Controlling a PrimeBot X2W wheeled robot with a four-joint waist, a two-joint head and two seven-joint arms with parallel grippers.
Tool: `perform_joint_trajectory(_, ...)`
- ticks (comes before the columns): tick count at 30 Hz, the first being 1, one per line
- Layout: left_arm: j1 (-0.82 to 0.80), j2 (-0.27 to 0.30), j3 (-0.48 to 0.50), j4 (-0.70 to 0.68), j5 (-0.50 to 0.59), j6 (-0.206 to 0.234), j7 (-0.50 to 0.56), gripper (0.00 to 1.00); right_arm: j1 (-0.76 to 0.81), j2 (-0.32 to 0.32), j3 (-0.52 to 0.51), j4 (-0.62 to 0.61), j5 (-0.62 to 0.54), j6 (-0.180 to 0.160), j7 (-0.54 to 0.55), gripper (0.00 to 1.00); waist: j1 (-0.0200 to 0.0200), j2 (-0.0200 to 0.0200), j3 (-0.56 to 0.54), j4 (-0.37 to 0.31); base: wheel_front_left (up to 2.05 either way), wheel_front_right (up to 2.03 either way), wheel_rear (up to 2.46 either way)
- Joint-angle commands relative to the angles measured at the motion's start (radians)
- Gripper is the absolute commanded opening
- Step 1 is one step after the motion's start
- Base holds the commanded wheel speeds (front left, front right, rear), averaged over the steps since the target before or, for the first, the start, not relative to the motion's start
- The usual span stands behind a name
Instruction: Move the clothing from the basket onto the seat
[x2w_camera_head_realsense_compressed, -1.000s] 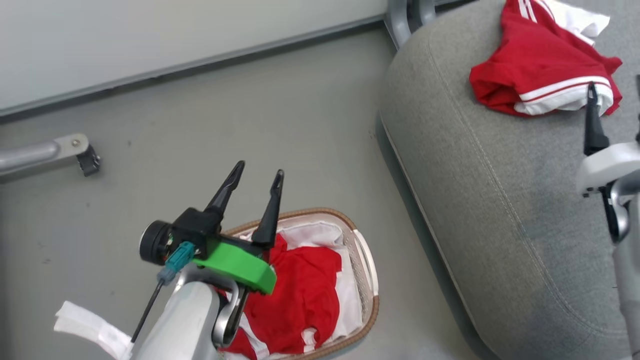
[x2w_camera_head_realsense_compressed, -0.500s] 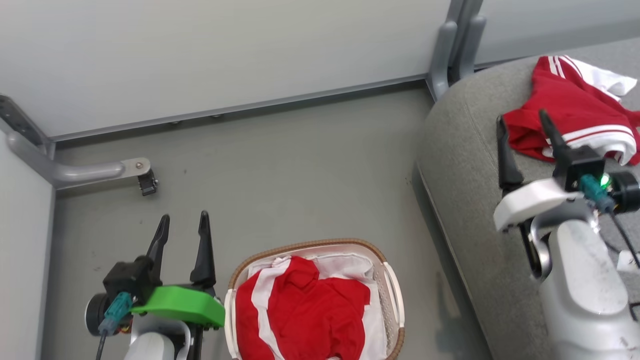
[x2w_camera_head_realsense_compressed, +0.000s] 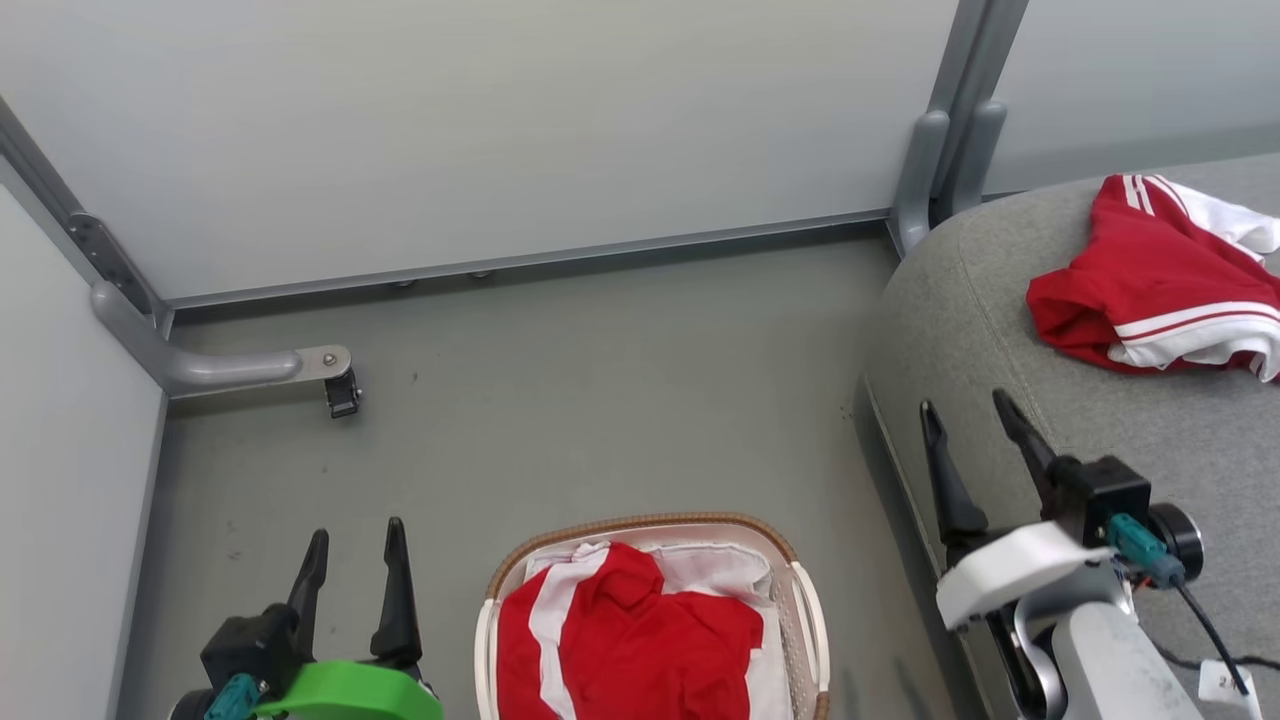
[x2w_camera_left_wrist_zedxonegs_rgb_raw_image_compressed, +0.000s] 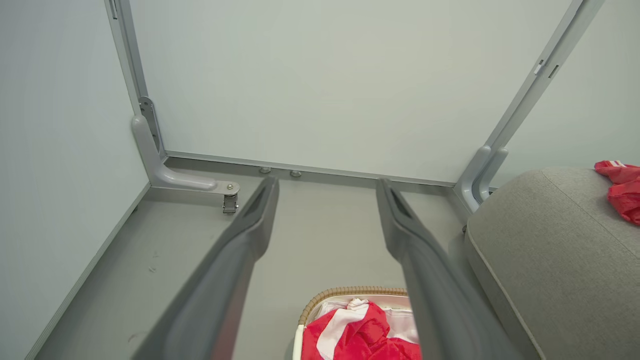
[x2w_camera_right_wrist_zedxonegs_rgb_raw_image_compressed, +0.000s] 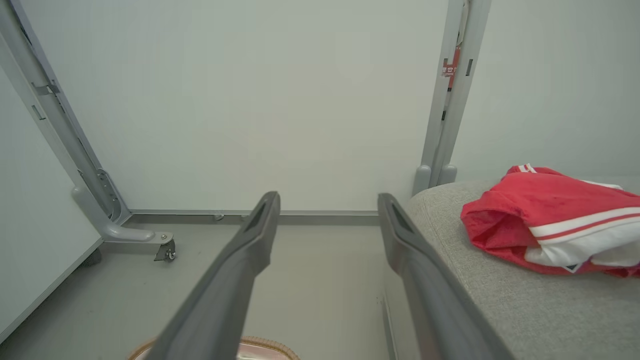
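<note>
left gripper (x2w_camera_head_realsense_compressed: 357, 530), right gripper (x2w_camera_head_realsense_compressed: 964, 400) both spread, empty; grey floor (x2w_camera_head_realsense_compressed: 600, 400), pale wall panels (x2w_camera_head_realsense_compressed: 500, 120) (red garment (x2w_camera_head_realsense_compressed: 1150, 280) on seat (x2w_camera_head_realsense_compressed: 1000, 330)).

Head view looks steeply down from above; both wrist views sit low, facing the wall panel (x2w_camera_head_realsense_compressed: 500, 130) — all share the seat (x2w_camera_head_realsense_compressed: 1000, 340) at 3 o'clock.
</note>
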Motion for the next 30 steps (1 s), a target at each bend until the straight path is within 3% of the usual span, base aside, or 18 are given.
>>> perform_joint_trajectory(1, 0.024, 0.0, -0.002, -0.008, -0.011, 0.011, 0.0, 1.0, 0.028, -0.005, 0.0, -0.01, 0.003, -0.001, -0.005, 1.0, 0.0001, 0.0, -0.011, 0.003, 0.0, 0.0, 0.0)
perform_joint_trajectory(12, 0.066, 0.0, -0.016, -0.025, -0.024, 0.027, 0.0, 1.0, 0.12, -0.004, 0.005, -0.005, 0.001, -0.001, -0.005, 1.0, 0.0001, 0.0, -0.043, 0.006, 0.0, 0.0, 0.0)
perform_joint_trajectory(30, 0.07, 0.0, -0.016, -0.017, -0.008, 0.015, 0.0, 1.0, 0.118, -0.005, 0.015, 0.013, -0.016, -0.001, -0.005, 1.0, 0.0001, 0.0, -0.05, 0.008, 0.0, 0.0, 0.0)
